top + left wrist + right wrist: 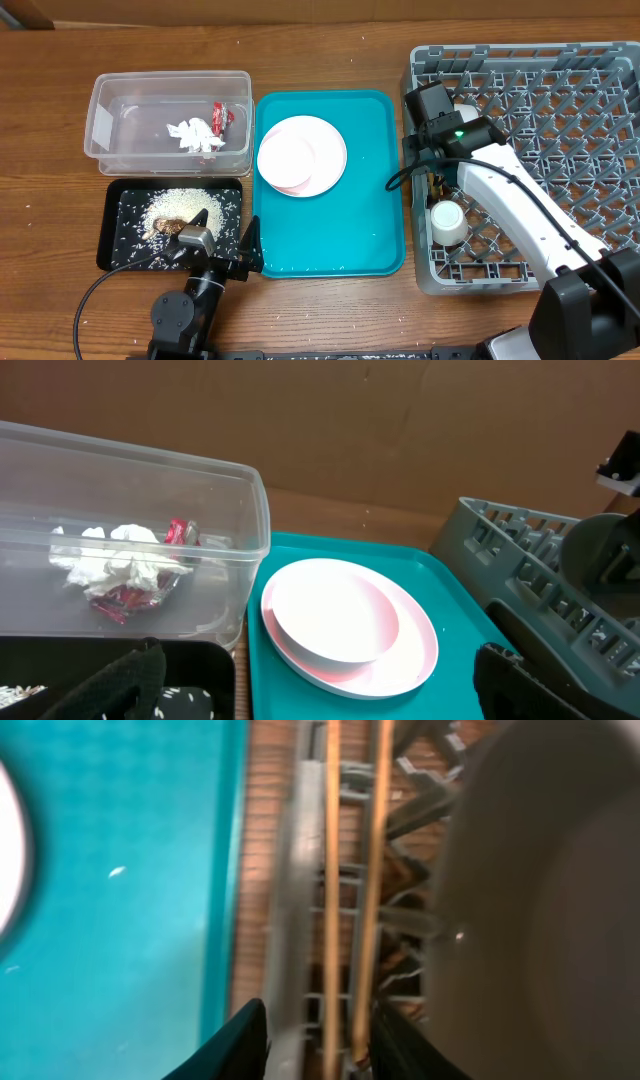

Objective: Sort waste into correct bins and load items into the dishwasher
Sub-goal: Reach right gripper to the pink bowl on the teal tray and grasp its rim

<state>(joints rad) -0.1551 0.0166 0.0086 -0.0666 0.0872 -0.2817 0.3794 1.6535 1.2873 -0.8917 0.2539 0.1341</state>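
The clear tub (pixel 105 125) holds the crumpled tissue (pixel 192 134) and red wrapper (pixel 221 115); both also show in the left wrist view, the tissue (pixel 120 560) beside the wrapper (pixel 176 532). The black tray (pixel 115 250) holds rice (pixel 180 204) and a brown scrap (pixel 166 228). Two stacked pink-white plates (pixel 300 155) (pixel 350 622) lie on the teal tray. My left gripper (pixel 226 242) (pixel 320 700) is open and empty, straddling the black tray's right edge. My right gripper (pixel 432 182) (pixel 322 1020) is open around two wooden chopsticks (pixel 350 890) at the rack's left wall, beside the white cup. A white cup (pixel 447 222) stands in the dish rack (pixel 580 90).
The teal tray (pixel 330 235) (pixel 320 680) lies between the bins and the rack. A cardboard wall stands behind the table in the left wrist view. The right arm's white link (pixel 520 215) crosses the rack's front right part.
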